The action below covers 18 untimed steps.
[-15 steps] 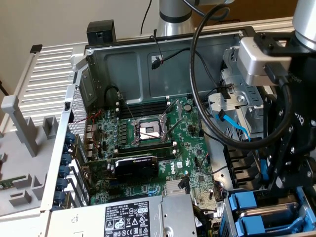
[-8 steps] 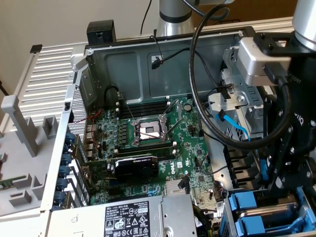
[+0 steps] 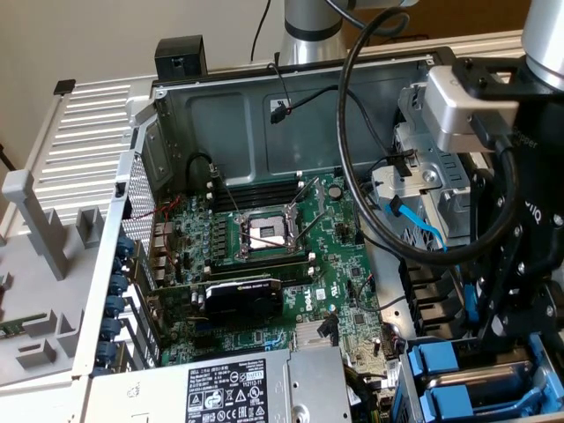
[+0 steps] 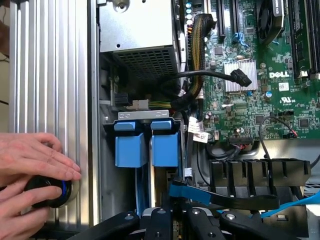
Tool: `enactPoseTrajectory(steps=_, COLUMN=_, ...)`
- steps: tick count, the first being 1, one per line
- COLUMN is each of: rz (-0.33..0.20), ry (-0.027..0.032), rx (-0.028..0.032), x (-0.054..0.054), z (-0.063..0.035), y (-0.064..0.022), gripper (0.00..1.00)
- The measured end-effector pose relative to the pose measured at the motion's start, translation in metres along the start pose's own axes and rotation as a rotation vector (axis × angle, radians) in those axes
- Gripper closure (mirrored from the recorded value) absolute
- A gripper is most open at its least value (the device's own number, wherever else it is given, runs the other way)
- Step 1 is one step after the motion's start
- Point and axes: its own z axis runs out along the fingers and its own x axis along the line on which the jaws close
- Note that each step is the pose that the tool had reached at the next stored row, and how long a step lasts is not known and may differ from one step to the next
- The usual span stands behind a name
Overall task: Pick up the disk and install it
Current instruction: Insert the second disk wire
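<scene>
Plain beige wall (image 3: 106,35) at the back. In front of it, a big open grey metal computer case (image 3: 229,115), lid off. Inside the case: a green circuit board (image 3: 335,291) with a square silver chip socket (image 3: 264,232), and a silver metal power box with a black-and-white label (image 3: 229,388) at the near edge. At the exterior view's right, a metal drive cage (image 4: 145,116) holding two things side by side: the disk, a flat drive in a bright blue plastic frame (image 4: 165,149), and a second blue frame (image 4: 131,150) just beside it.

Grey metal and label of the disk hidden; just the blue ends showing. A thin blue flat cable (image 4: 190,192) lying near a black slotted plastic holder (image 4: 255,175).

Silver and black robot arm (image 3: 538,53) reaching down from above at the exterior view's right, black gripper (image 3: 504,322) pointing down, right over the drive cage and near the blue frames. Lower end lost among dark parts, so open or closed: cannot tell. Touching the disk or not: cannot tell either.

Outside the case, a person's two hands (image 4: 30,160) on a ribbed silver metal panel (image 4: 50,75), wrapped around a round black knob with a blue ring (image 4: 52,192).
</scene>
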Motion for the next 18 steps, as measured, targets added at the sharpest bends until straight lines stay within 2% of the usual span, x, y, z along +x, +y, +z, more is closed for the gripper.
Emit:
enactPoseTrajectory(steps=10, rz=0.0, ry=-0.0003, rx=0.0001, x=-0.0002, z=-0.0006, y=-0.0005, gripper=0.83)
enactPoseTrajectory(steps=18, rz=0.001, ry=0.0053, rx=0.0004, x=-0.0002, z=-0.001, y=-0.0005, gripper=0.83)
